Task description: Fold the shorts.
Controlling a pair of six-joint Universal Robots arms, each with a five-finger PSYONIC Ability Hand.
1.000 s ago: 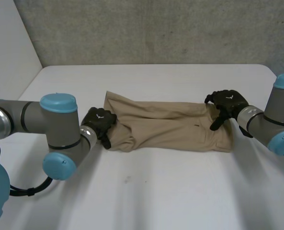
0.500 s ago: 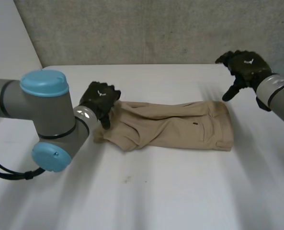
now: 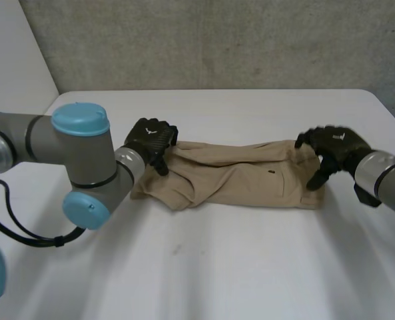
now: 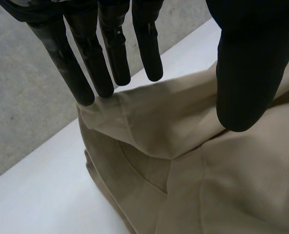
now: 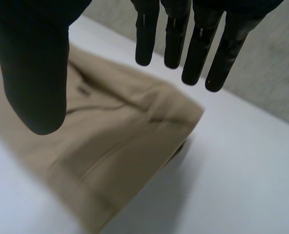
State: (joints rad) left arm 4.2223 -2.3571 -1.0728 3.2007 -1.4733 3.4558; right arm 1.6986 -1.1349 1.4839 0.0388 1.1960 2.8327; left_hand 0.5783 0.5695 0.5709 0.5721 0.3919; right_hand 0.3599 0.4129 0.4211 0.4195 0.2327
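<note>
The left hand (image 3: 152,139), fingers straight and thumb apart, is poised at the rumpled end of the tan shorts (image 3: 237,175), which lie lengthwise across the bench (image 3: 250,267). Light, soft and limp, they probably want pinching at the end corners. The right hand (image 3: 334,148), likewise spread, hangs over the other end.

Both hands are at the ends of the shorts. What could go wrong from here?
1. The left hand, open, is over a bunched, layered end of the shorts; it might pinch only the top layer.
2. The right hand, open, is near the corner of the other end; closing there could miss the cloth or drag it crooked across the table.
</note>
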